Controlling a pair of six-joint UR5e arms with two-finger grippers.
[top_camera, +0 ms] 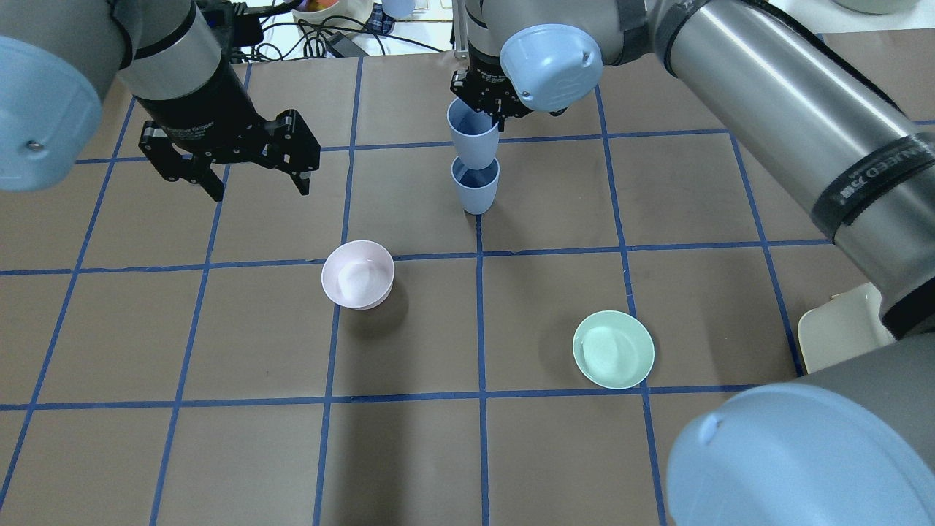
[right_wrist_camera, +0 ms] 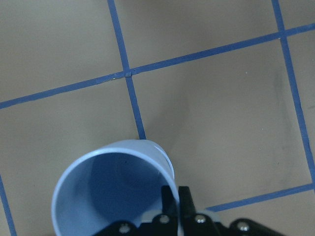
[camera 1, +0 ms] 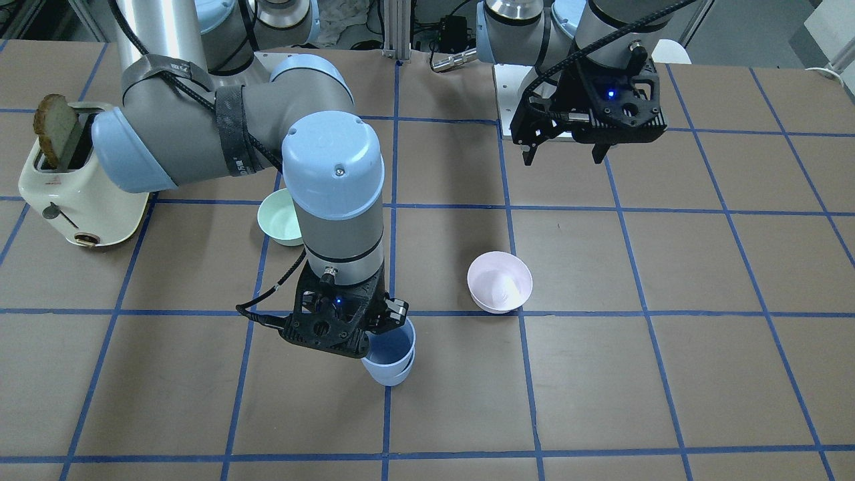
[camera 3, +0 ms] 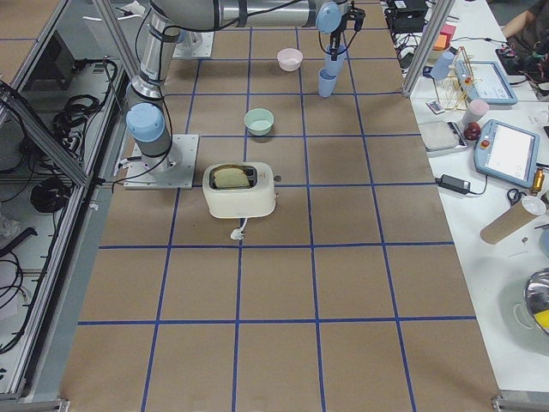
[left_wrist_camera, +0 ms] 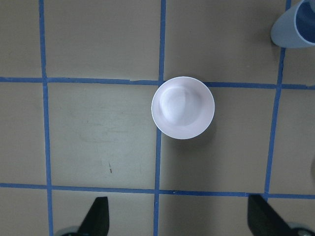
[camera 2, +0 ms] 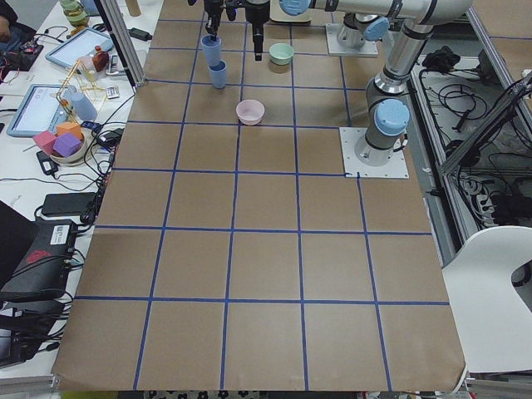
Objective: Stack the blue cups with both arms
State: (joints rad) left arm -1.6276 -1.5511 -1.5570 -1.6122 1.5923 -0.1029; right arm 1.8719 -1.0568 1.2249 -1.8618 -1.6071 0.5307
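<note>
Table (top_camera: 657,219): right pincer (top_camera: 488,108) holds blue cup (top_camera: 472,135) over second cup (top_camera: 475,191).

Silver-grey arms (camera 1: 194,127) with pale-blue joint caps (camera 1: 332,167), black cables (camera 1: 275,286) and black, blue-lit tools (camera 1: 563,159).

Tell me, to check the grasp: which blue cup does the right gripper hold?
The upper blue cup, its rim pinched by the right gripper; the lower blue cup stands on the table.

Upper cup (top_camera: 472,131) directly above lower cup (top_camera: 475,188), left bowl (top_camera: 357,275) and right bowl (top_camera: 613,349) nearer the robot, toaster (camera 1: 70,197) further right
</note>
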